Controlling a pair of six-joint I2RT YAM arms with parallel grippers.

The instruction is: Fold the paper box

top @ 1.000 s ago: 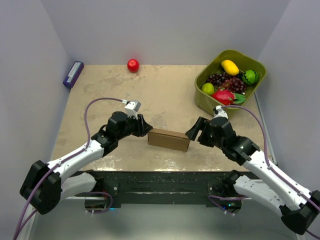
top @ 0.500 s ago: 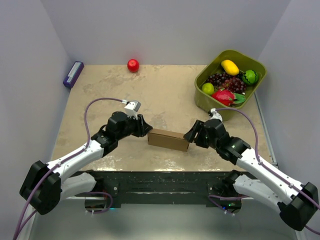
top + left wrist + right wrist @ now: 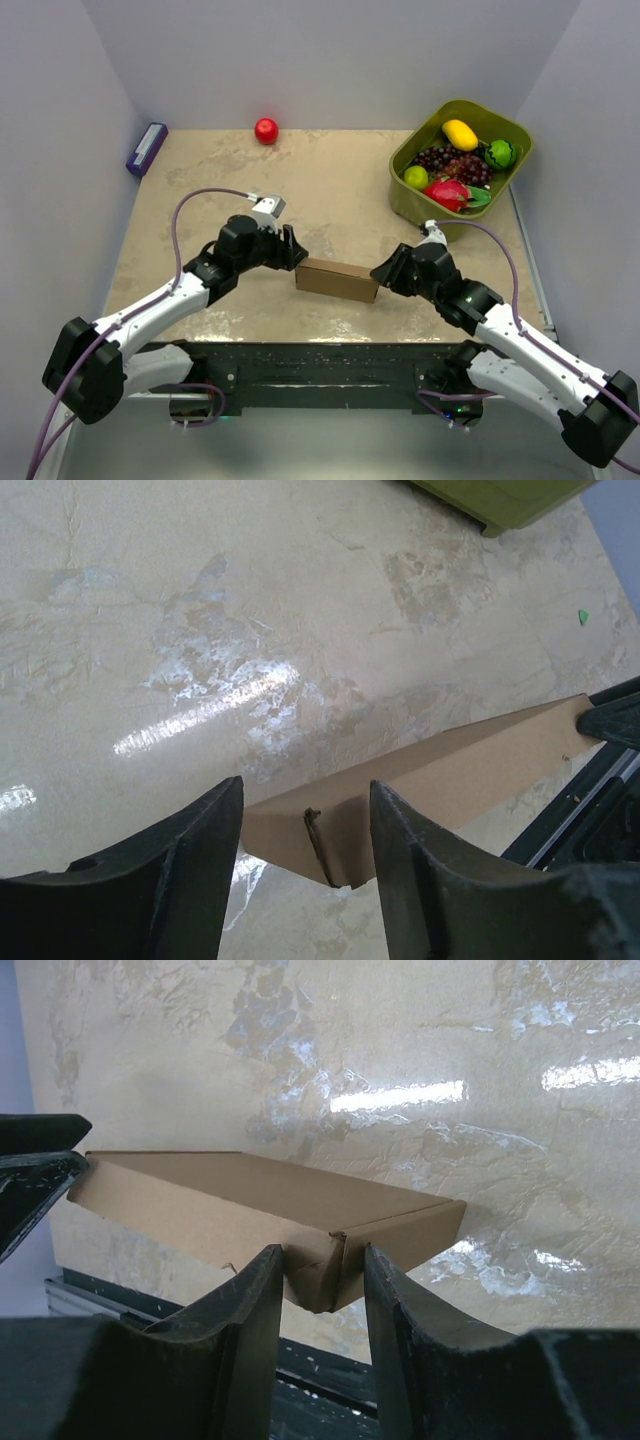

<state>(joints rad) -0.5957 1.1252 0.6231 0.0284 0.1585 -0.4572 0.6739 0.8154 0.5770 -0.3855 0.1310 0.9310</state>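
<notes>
Seen from above, the paper box [image 3: 338,280] is held up above the near tabletop [image 3: 330,190]. Its long axis runs left to right between the left pincer [image 3: 292,252] and the right pincer [image 3: 383,270], one arm at each end (the green bin [image 3: 408,205], holding fruit [image 3: 455,165], sits far right, well apart). The left wrist view shows that pincer's jaws apart, with the box's left corner in the gap. The right wrist view shows the other pincer clamped on the right corner.

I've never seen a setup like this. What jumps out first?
Two white-and-black arms meet at a brown paper box near the front edge of the table, the left gripper and right gripper at its opposite ends. At the far right sits a green bin of bright fruit; a red ball lies alone at the back.
</notes>
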